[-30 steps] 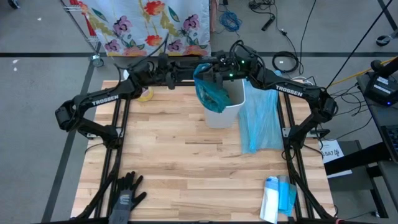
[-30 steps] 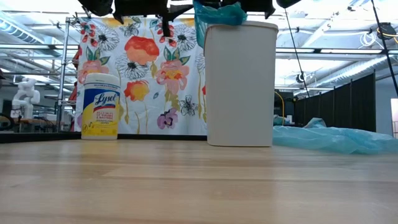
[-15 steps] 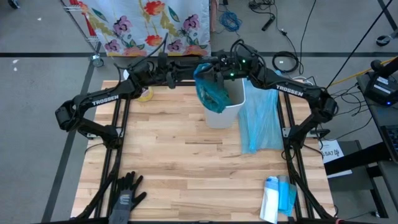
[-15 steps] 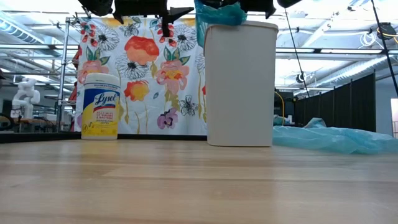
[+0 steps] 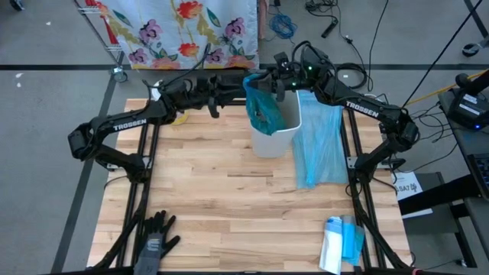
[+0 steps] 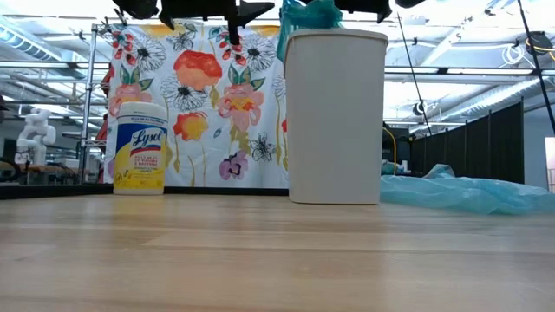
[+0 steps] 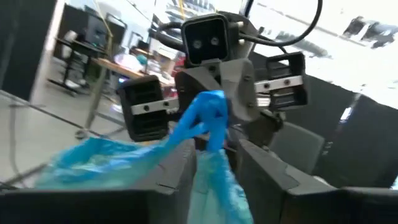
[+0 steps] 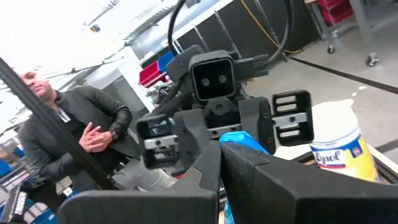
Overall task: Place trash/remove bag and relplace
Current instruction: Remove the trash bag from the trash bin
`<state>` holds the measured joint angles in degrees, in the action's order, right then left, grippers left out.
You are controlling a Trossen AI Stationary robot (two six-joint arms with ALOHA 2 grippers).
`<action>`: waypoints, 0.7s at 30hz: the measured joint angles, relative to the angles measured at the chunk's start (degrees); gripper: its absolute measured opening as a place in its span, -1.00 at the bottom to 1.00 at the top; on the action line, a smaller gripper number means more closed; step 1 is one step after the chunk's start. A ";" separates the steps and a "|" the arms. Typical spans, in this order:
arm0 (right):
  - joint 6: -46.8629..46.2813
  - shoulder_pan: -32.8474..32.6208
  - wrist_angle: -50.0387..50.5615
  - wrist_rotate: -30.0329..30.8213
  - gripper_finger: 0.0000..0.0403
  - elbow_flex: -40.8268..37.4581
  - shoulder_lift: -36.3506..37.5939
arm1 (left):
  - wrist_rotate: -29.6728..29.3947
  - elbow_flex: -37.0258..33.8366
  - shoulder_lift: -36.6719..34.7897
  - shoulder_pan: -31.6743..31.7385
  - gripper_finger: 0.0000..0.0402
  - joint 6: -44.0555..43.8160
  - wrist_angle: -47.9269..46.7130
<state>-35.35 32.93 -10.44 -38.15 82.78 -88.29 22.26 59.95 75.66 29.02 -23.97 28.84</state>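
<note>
Right gripper (image 5: 269, 82) — we log it pinched shut on the top of the blue bag (image 5: 263, 111), lifted above the white bin (image 5: 281, 130) at the table's (image 5: 229, 198) far edge. Left gripper (image 5: 229, 85) sits just beside the bag's neck; its fingers are partly open; whether they are moving we cannot tell. Spare blue bag (image 5: 319, 145) — flat beside the bin. Lysol tub (image 6: 140, 147), black glove (image 5: 155, 237).
</note>
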 joint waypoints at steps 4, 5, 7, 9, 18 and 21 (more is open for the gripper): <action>-1.23 0.04 -1.82 -1.40 -1.00 0.00 0.02 | -1.72 -0.01 0.00 -0.29 -0.77 2.70 -0.01; -1.47 0.04 -1.96 -1.42 -1.00 0.00 0.02 | -1.79 0.01 0.00 -0.26 -0.88 3.46 0.00; -1.53 0.04 -2.09 -1.42 -1.00 0.00 0.02 | -2.12 0.00 0.00 -0.23 -0.95 3.56 0.12; -1.91 0.04 -2.19 -1.42 -1.00 0.00 0.02 | -2.65 0.00 0.00 -0.22 -0.96 3.59 0.20; -1.88 -0.02 -2.23 -1.42 -1.00 0.00 0.02 | -2.39 1.63 1.99 -0.24 -0.99 3.50 0.96; -1.93 -0.02 -2.23 -2.31 -1.00 0.00 0.02 | -0.82 5.01 5.12 -0.90 -0.99 3.35 0.70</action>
<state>-37.28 32.91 -12.67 -40.47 82.78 -88.27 21.45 64.96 80.78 28.12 -20.62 29.54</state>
